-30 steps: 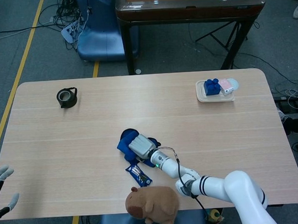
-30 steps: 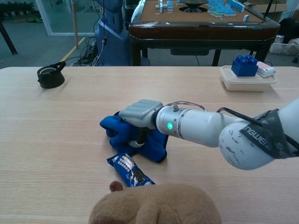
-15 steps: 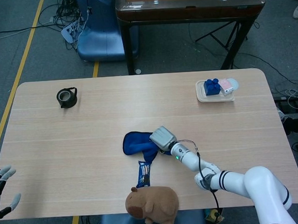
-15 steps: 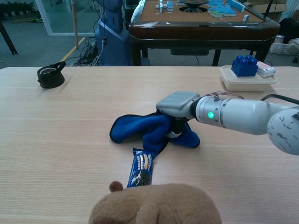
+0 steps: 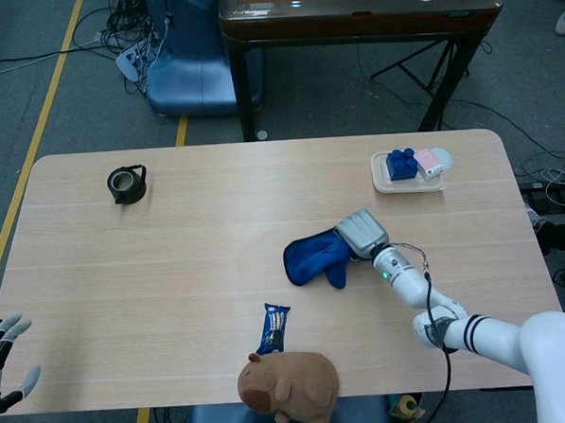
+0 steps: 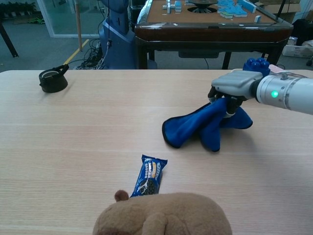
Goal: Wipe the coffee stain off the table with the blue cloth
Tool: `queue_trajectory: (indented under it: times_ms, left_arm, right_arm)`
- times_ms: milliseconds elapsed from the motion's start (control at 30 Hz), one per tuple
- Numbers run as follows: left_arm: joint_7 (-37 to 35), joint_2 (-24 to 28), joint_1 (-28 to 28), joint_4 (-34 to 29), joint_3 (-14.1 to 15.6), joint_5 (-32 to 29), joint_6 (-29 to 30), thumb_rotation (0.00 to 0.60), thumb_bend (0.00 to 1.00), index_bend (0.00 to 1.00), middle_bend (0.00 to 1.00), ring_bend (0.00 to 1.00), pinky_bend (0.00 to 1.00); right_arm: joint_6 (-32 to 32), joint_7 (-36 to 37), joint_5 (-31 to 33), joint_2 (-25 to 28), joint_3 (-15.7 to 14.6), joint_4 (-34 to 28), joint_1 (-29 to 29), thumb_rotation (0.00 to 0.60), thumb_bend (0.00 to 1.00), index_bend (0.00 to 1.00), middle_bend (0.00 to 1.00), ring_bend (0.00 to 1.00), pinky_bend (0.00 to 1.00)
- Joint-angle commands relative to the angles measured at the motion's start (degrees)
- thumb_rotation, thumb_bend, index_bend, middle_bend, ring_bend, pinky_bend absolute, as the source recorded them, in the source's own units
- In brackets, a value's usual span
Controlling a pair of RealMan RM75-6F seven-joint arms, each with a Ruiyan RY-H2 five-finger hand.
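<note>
The blue cloth (image 5: 315,258) (image 6: 203,126) lies bunched on the table right of centre, its left end trailing flat on the wood. My right hand (image 5: 361,234) (image 6: 236,86) grips the cloth's right end from above, fingers curled down into the fabric. No coffee stain shows on the wood in either view. My left hand (image 5: 0,363) hangs off the table's near-left corner, fingers spread, holding nothing; the chest view does not show it.
A blue snack packet (image 5: 273,328) (image 6: 148,174) lies near the front edge beside a brown plush toy (image 5: 290,388) (image 6: 164,215). A black cup (image 5: 127,185) (image 6: 52,80) stands far left. A tray (image 5: 386,181) (image 6: 238,83) with blue blocks sits at the back right.
My right hand has dragged the blue cloth across the table to the right, away from the snack packet. The packet turned and stayed near the plush toy. The left hand stayed put.
</note>
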Motion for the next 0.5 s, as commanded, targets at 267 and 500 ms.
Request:
queue_trajectory:
  times_ms: [267, 500]
  left_arm:
    - [0.39, -0.21, -0.2, 0.07, -0.11, -0.22, -0.32, 0.6, 0.27, 0.21, 0.16, 0.12, 0.07]
    - [0.85, -0.51, -0.45, 0.07, -0.14, -0.45, -0.88, 0.6, 0.27, 0.21, 0.16, 0.12, 0.07]
  right_arm:
    - [6.18, 4.13, 0.24, 10.04, 0.79, -5.7, -5.75, 0.6, 0.59, 0.7, 0.66, 0.61, 0.76]
    - [6.81, 6.24, 0.39, 12.4, -0.16, -4.77, -8.61, 0.6, 0.58, 0.7, 0.66, 0.6, 0.76]
